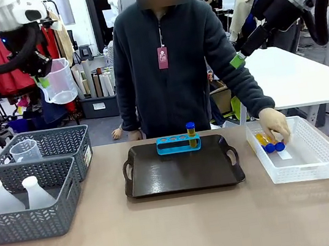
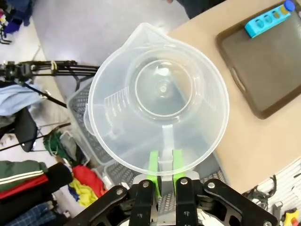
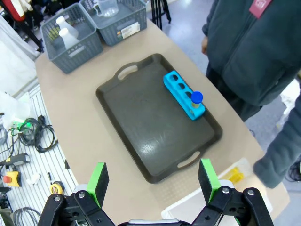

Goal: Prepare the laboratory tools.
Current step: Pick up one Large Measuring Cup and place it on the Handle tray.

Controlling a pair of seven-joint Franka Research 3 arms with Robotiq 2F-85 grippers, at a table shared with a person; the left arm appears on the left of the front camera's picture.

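Note:
High at the left, my left gripper is shut on the handle of a clear measuring beaker, which hangs in the air. The left wrist view looks into the beaker, its handle pinched between the green pads. My right gripper is open and empty, high above the table to the right of the tray. One blue-capped amber tube stands in a blue rack on the dark tray. More tubes lie in the white mesh basket under the person's hand.
Two grey baskets stand at the table's left. The near one holds two white flasks; the far one holds another clear beaker. The person stands at the table's far side, behind the tray.

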